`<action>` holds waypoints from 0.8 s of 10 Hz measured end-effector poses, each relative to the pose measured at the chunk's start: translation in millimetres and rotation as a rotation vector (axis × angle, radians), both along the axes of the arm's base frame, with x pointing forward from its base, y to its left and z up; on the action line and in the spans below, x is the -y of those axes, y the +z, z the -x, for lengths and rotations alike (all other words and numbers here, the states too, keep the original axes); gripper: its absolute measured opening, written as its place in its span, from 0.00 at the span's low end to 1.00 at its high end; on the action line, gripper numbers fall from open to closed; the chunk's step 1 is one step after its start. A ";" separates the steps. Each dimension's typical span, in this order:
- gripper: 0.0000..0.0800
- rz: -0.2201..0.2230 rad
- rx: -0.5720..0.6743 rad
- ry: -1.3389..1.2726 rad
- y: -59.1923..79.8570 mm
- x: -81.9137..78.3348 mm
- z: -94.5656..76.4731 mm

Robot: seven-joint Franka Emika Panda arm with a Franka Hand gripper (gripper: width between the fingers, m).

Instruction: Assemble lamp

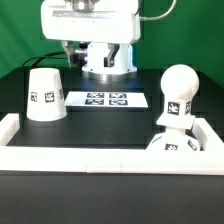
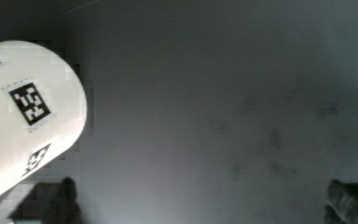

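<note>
The white tapered shade [image 1: 45,94] stands wide end down on the black table at the exterior view's left. It also shows in the wrist view [image 2: 25,110], off to one side of the fingers. The ball-shaped bulb [image 1: 178,92] stands upright on its stem at the exterior view's right. The base [image 1: 176,146] is just in front of and below it, against the front wall; I cannot tell whether they are joined. My gripper [image 1: 93,50] [image 2: 202,205] hangs high at the back, open and empty. Bare table lies between its fingertips [image 2: 48,200].
The marker board [image 1: 105,100] lies flat in the middle of the table. A low white wall [image 1: 90,158] runs along the front and up both sides. The arm's white pedestal [image 1: 106,64] stands behind the marker board.
</note>
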State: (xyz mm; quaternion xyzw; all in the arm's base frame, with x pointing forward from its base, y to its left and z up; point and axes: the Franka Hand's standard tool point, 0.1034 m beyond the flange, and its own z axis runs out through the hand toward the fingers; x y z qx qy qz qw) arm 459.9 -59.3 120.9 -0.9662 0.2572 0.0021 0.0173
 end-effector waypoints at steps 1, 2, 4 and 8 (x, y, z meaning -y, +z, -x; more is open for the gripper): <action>0.87 0.002 0.005 0.062 -4.1 9.6 8.6; 0.87 0.000 -0.002 0.080 -6.4 20.2 16.4; 0.87 0.005 0.000 0.118 -9.8 35.8 21.4; 0.87 0.009 -0.014 0.167 -19.7 54.6 30.1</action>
